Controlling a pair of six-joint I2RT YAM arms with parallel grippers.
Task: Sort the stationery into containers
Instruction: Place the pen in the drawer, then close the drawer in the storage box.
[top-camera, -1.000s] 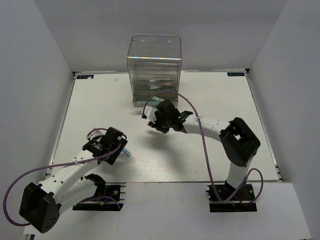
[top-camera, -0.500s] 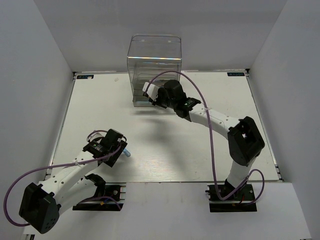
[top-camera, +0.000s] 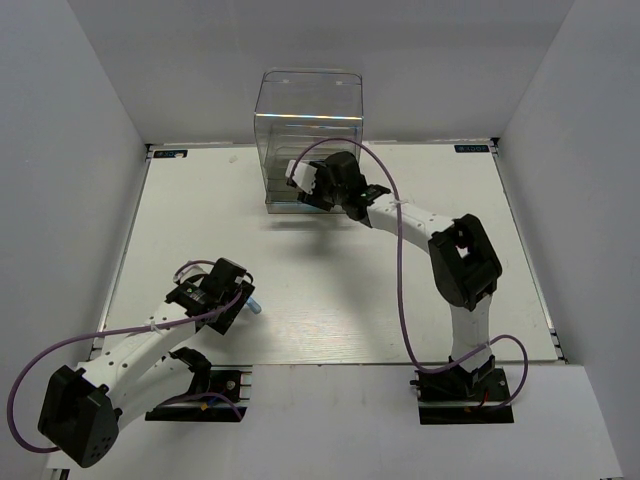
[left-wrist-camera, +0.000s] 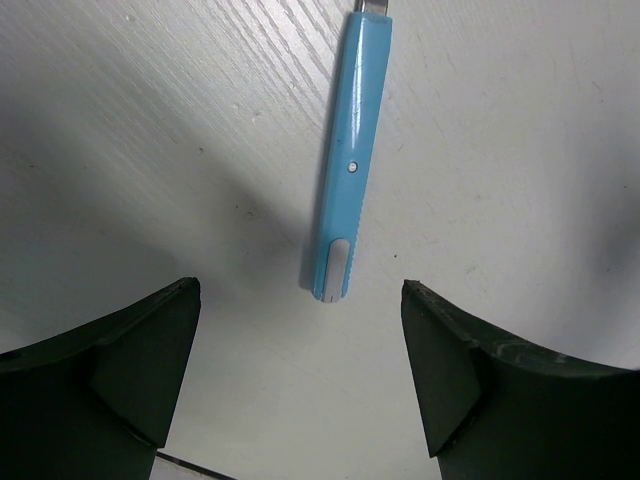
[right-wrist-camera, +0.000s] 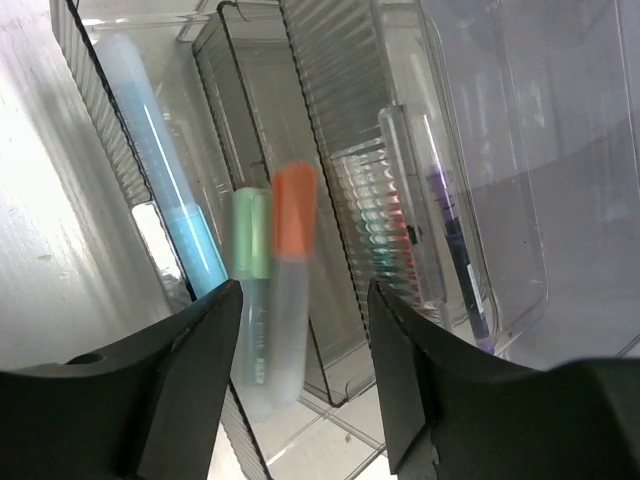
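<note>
right arm stretched forward, right gripper (right-wrist-camera: 303, 290) at the cabinet (top-camera: 308, 120) front, fingers apart, blurred orange marker (right-wrist-camera: 294, 215) between them. left arm folded, left gripper (left-wrist-camera: 300, 300) well short of cabinet, fingers apart above light-blue utility knife.

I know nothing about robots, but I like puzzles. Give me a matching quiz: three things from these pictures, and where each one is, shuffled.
1. slim light-blue utility knife
2. orange-capped marker
3. tall clear plastic cabinet

A. standing at the far side of the white table
B. right beside a mint-green marker
C. lying flat on the table by the open left fingers

Pairs: 1-C, 2-B, 3-A
</note>
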